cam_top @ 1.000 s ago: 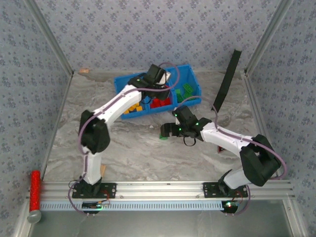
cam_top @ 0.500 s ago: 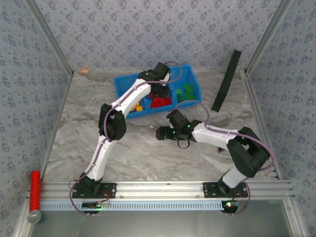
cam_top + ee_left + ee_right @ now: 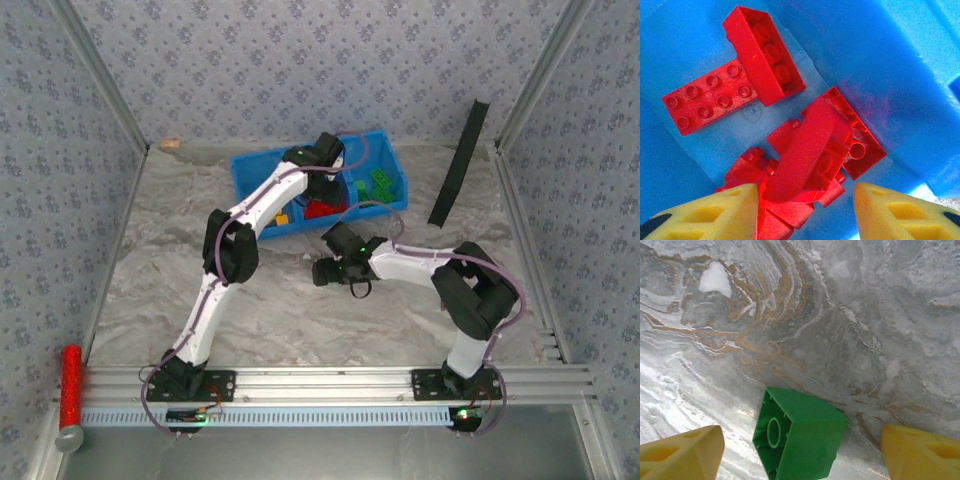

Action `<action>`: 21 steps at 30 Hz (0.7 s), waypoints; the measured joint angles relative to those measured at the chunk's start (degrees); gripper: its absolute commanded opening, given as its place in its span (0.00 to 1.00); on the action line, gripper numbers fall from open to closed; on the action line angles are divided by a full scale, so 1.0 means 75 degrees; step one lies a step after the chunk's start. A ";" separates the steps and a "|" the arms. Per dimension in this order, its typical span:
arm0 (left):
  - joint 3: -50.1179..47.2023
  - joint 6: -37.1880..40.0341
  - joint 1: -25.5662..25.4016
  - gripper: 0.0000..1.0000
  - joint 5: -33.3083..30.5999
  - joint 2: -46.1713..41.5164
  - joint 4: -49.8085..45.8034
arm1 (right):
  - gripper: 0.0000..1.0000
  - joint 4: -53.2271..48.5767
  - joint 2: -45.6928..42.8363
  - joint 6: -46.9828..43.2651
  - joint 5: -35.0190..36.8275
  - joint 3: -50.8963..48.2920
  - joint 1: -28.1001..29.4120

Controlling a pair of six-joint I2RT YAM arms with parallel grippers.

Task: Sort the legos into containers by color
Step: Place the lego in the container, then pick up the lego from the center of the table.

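The blue bin [image 3: 243, 180] stands at the back of the table, its containers side by side: yellow-orange legos [image 3: 281, 218] left, red legos [image 3: 320, 208] in the middle, green legos [image 3: 378, 187] right. My left gripper [image 3: 322, 188] reaches down into the middle one. In the left wrist view it is open [image 3: 807, 212] over a heap of red legos [image 3: 805, 150], with a curved red piece lying loose on top, clear of the right finger. My right gripper [image 3: 318, 272] is low over the table in front of the bin, open [image 3: 800, 455] around a green lego [image 3: 800, 432] lying on its side, with a gap on both sides.
A black strip [image 3: 458, 165] leans against the back right corner. A long red cylinder [image 3: 70, 385] lies by the front left rail, and a small tan piece [image 3: 170, 144] sits at the back left. Bare marbled table [image 3: 150, 270] stretches left of the arms.
My left gripper dropped into the middle compartment and opened, leaving the curved red piece on the heap. My right gripper slid left over the green lego and its jaws narrowed slightly.
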 measured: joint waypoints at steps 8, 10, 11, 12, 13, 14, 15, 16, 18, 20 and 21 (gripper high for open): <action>0.0000 0.0044 0.0000 0.59 -0.0052 -0.0105 -0.0160 | 0.65 -0.0653 0.0326 -0.0140 0.0373 0.0458 0.0079; -0.0003 0.0073 0.0000 0.59 -0.0050 -0.0242 -0.0204 | 0.59 -0.0781 0.0373 -0.0187 0.0495 0.0522 0.0108; -0.0006 0.0096 0.0000 0.59 -0.0050 -0.0364 -0.0233 | 0.56 -0.0845 0.0399 -0.0207 0.0577 0.0551 0.0119; -0.0015 0.0131 0.0000 0.60 -0.0044 -0.0513 -0.0274 | 0.53 -0.0909 0.0428 -0.0216 0.0656 0.0583 0.0131; -0.0026 0.0152 0.0000 0.60 -0.0038 -0.0662 -0.0312 | 0.50 -0.0962 0.0452 -0.0251 0.0711 0.0609 0.0143; -0.0058 0.0175 0.0006 0.60 -0.0029 -0.0868 -0.0338 | 0.47 -0.1029 0.0475 -0.0268 0.0804 0.0638 0.0154; -0.0140 0.0210 0.0015 0.61 -0.0032 -0.1131 -0.0338 | 0.44 -0.1070 0.0487 -0.0291 0.0874 0.0650 0.0163; -0.0239 0.0221 0.0017 0.61 -0.0035 -0.1376 -0.0332 | 0.42 -0.1099 0.0490 -0.0332 0.0915 0.0656 0.0169; -0.0670 0.0274 0.0041 0.62 -0.0035 -0.2122 -0.0286 | 0.39 -0.1142 0.0493 -0.0367 0.0968 0.0664 0.0169; -0.1209 0.0300 0.0073 0.63 -0.0058 -0.2865 -0.0187 | 0.37 -0.1183 0.0493 -0.0434 0.1005 0.0670 0.0157; -0.1527 0.0329 0.0102 0.63 -0.0070 -0.3252 -0.0119 | 0.36 -0.1201 0.0493 -0.0466 0.1011 0.0673 0.0140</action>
